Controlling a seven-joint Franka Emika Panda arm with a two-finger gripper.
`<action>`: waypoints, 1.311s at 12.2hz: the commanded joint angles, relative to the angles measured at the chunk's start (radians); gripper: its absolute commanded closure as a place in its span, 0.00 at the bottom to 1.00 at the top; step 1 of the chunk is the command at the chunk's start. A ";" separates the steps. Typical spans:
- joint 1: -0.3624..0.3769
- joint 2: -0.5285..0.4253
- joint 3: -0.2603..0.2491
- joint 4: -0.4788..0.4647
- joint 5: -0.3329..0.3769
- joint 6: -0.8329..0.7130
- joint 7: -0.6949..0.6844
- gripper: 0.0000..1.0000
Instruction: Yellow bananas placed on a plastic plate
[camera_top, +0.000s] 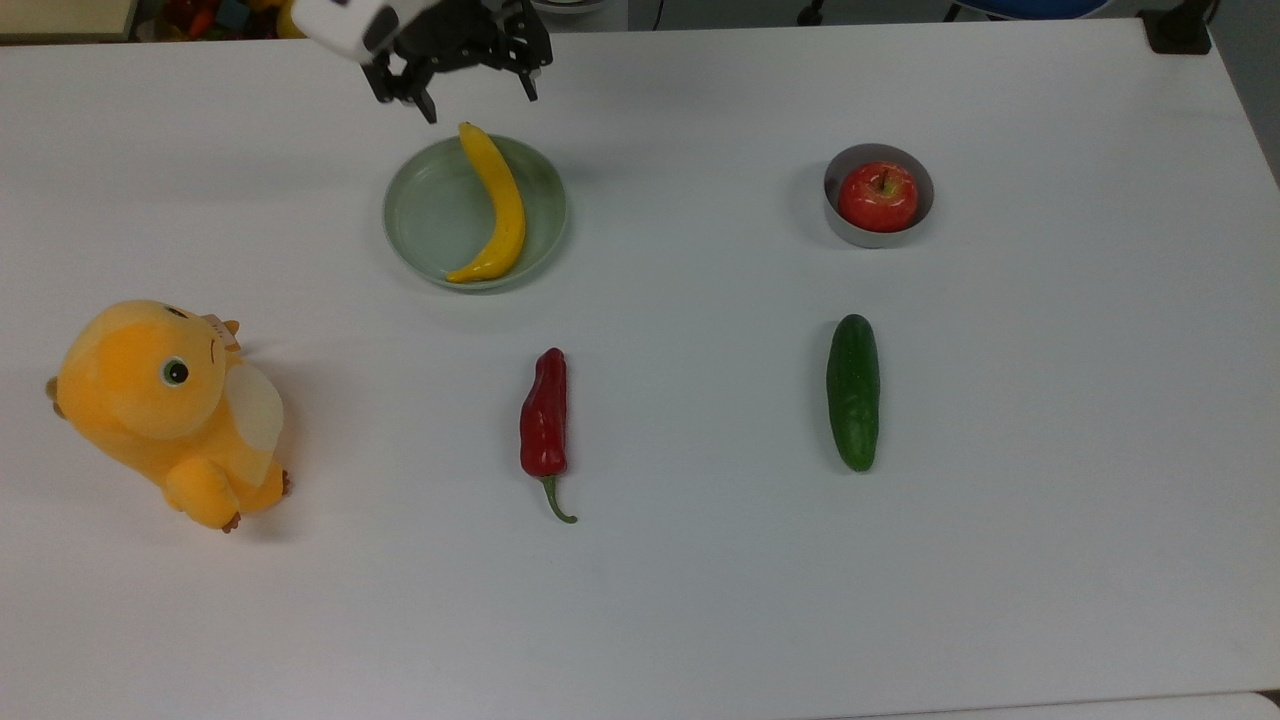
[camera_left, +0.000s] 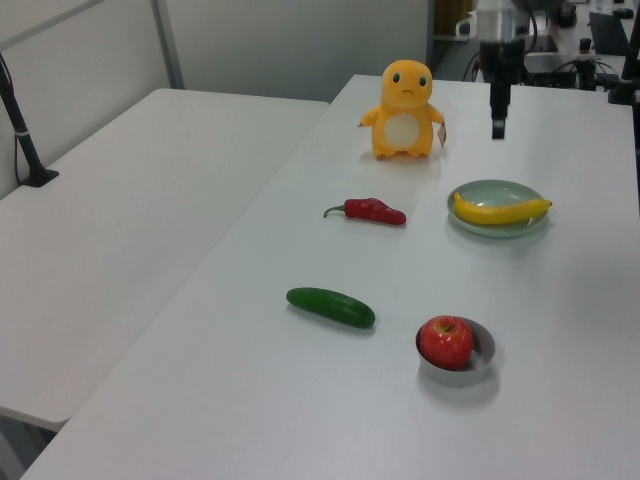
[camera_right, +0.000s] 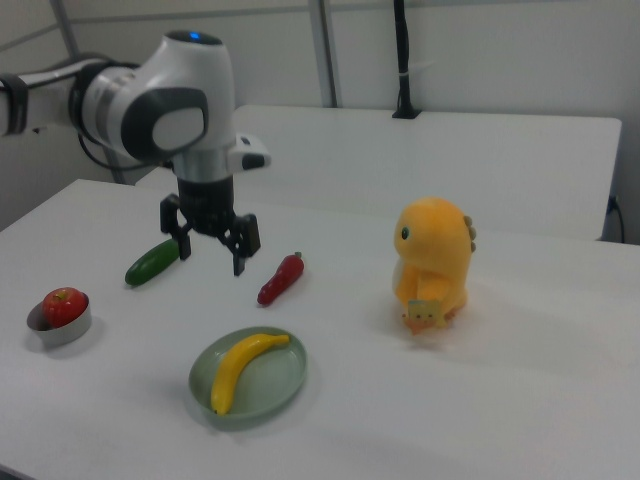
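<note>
1. On the top view's left sits the orange plush toy (camera_top: 165, 405). It is well apart from the plate.
2. Next comes the plastic plate (camera_top: 420, 215), round and pale green. The yellow banana (camera_top: 495, 205) lies in it, with its stem end resting on the plate's far rim.
3. The banana's long side runs from the top view's top to its bottom, bending a little to the left at the low end.
4. The gripper (camera_top: 462, 80) hangs just past the banana's top end, up in the air. Its 2 fingers are spread wide and hold nothing.
5. I think the job looks done, so the arm only needs to lift clear. The banana lies below the fingers, so going up should not bump it.
6. Further right are the red pepper (camera_top: 544, 420), the cucumber (camera_top: 853, 392) and the apple (camera_top: 877, 196) in the grey bowl (camera_top: 846, 232).
7. The right view shows the gap between the gripper (camera_right: 210, 243) and the banana (camera_right: 242, 368) well. The top view makes them look close.
</note>
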 joint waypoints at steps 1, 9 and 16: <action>0.020 -0.008 0.007 0.156 0.015 -0.070 0.207 0.00; 0.035 -0.088 0.100 0.245 0.015 -0.130 0.541 0.00; 0.083 -0.111 0.051 0.222 0.000 -0.140 0.296 0.00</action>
